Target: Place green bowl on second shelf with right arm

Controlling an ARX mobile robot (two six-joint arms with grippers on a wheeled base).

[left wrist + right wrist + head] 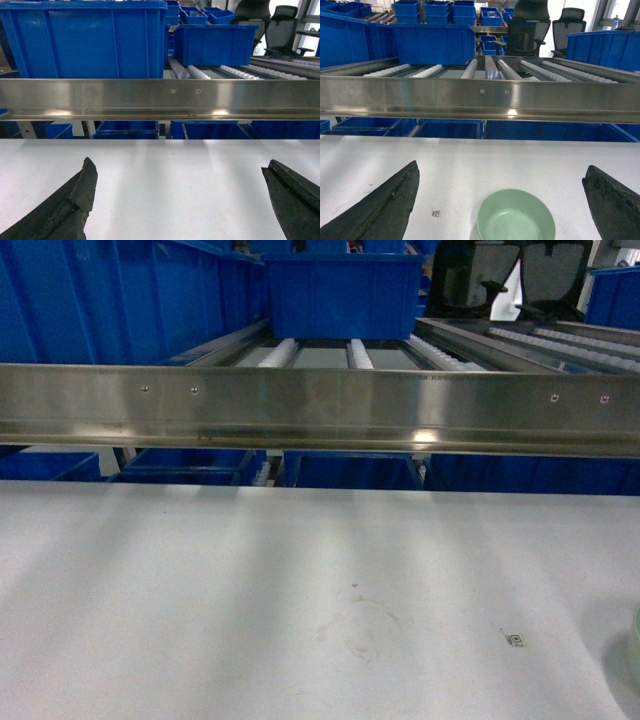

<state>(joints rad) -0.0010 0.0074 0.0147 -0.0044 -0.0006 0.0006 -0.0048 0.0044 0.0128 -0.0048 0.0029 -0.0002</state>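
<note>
The green bowl [516, 220] sits upright and empty on the white tabletop [470, 170], between the right gripper [500, 210]'s wide-spread jaws and untouched; the head view catches only its edge at the far right. Beyond it, the second shelf [480, 100] shows its steel front rail and white rollers. The left gripper [177, 200] hangs with jaws wide, holding nothing. The smooth rim could slip from the pinch, and a low lift might knock the bowl against the rail.

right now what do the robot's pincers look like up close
Only the fingertips show, in the wrist views. The left pincer has two black, matte, rubbery fingers tapering to blunt points, with ridged edges. The right pincer has matching dark fingers with a rough surface. No cables or markings are visible.
</note>
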